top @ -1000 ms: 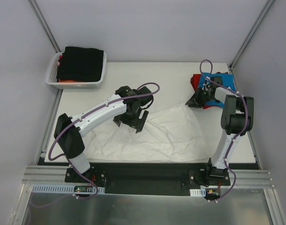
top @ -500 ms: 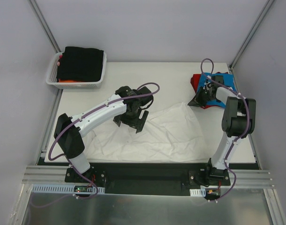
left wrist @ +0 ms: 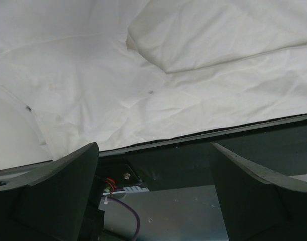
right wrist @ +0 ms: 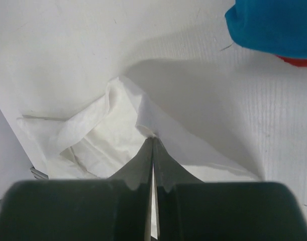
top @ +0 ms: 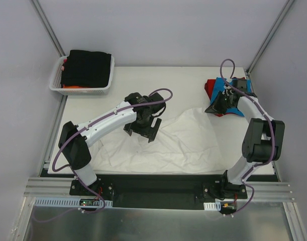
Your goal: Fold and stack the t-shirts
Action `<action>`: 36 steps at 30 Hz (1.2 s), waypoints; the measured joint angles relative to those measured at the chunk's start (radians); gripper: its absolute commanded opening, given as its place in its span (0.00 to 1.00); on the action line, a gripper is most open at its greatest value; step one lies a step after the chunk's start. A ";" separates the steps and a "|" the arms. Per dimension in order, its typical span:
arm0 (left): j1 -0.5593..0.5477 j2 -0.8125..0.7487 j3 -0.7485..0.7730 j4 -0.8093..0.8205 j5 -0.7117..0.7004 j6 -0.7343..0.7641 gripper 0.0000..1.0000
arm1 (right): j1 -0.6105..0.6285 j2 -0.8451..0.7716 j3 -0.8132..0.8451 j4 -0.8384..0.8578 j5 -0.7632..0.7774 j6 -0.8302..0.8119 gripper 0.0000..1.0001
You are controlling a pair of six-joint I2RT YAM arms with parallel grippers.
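The large white t-shirt (top: 168, 145) lies rumpled across the table's middle and front. My right gripper (top: 217, 106) is shut on a pinched fold of its far right edge, and the wrist view shows the cloth (right wrist: 100, 125) caught at the closed tips (right wrist: 153, 138). Just beyond them lie the blue t-shirt (top: 239, 88) (right wrist: 274, 25) and the red t-shirt (top: 210, 86) (right wrist: 300, 61). My left gripper (top: 141, 129) (left wrist: 153, 148) hangs open over the white shirt (left wrist: 143, 75), with nothing between its fingers.
A white lattice basket (top: 56, 80) stands at the far left corner. It holds a folded black t-shirt (top: 88, 68) on top of an orange one (top: 75, 86). The black front rail (top: 158, 183) carries both arm bases.
The right gripper has shut on the white shirt's edge and drawn it toward the far right, next to the blue shirt. The left gripper has barely shifted.
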 measured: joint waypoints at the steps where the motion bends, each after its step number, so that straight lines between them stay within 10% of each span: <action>1: -0.002 0.000 0.000 0.000 0.000 0.000 0.91 | 0.000 -0.015 -0.011 -0.006 0.001 -0.001 0.01; 36: -0.040 0.066 0.030 0.076 0.015 0.003 0.91 | 0.002 -0.840 -0.407 -0.490 0.051 -0.026 0.01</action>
